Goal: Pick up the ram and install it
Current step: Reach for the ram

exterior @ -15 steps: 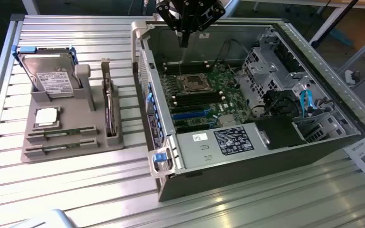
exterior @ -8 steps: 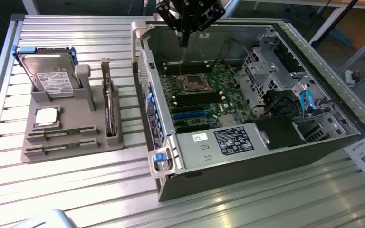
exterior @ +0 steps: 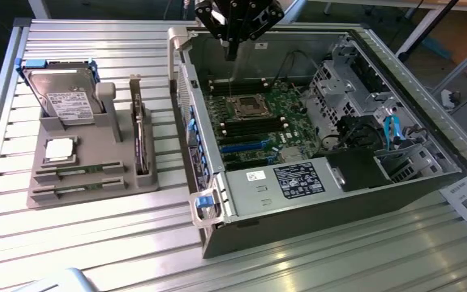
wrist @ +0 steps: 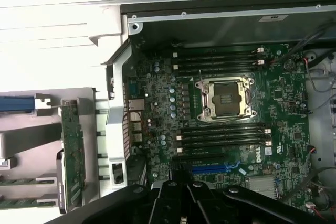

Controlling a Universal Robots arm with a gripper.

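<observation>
Ram [exterior: 83,166] stands edge-up in the grey holder [exterior: 95,146] beside the open computer case [exterior: 258,225], its top edge offered for grasping. The gripper [exterior: 231,55] hovers above that case, jaws fully closed, holding nothing.

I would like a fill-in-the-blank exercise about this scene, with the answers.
The computer case under the gripper lies with its side ____.
____ ram sticks sit in the gray holder.
The hard drive has a ____ bracket.
Missing words: open; two; blue.
</observation>
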